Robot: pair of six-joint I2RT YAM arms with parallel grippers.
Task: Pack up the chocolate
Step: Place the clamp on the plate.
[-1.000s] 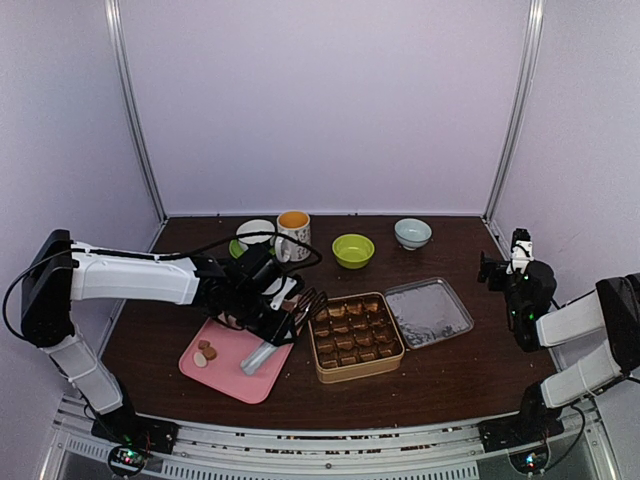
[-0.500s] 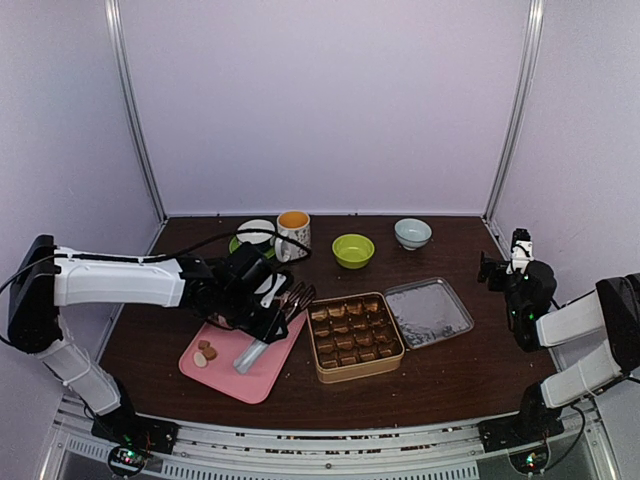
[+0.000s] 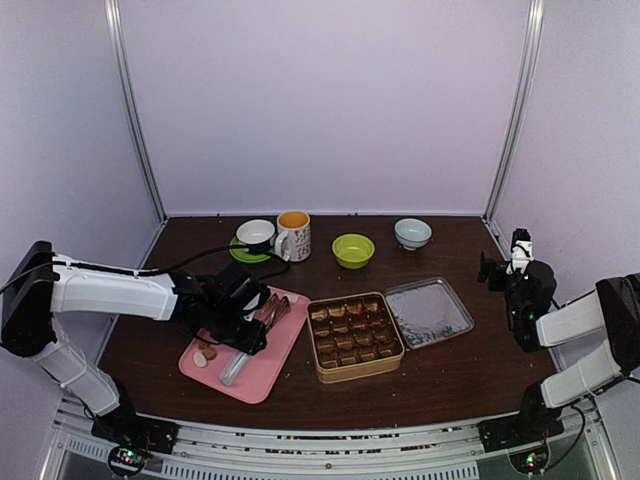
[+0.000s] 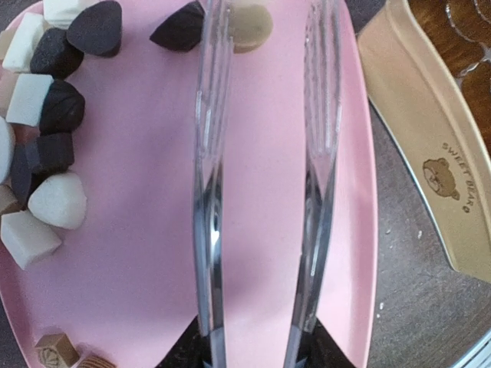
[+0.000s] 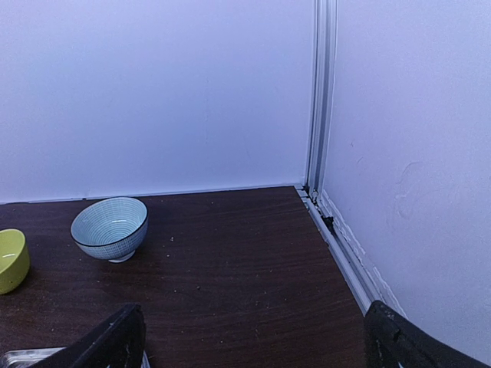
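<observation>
Tongs (image 4: 212, 192) clamped in left gripper (image 3: 243, 328) over pink tray (image 4: 265, 253) (chocolate (image 4: 55, 201) alongside), right gripper (image 5: 257, 345) spread wide

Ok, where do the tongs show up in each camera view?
Top external: tongs left of centre, over the pink tray, held by the left gripper, tips toward the tin.
Left wrist: tongs run up the middle as two metal arms, apart, above the tray.
Right wrist: not in it.
Shared landmark: the tray, seen in the top and left wrist views.
</observation>
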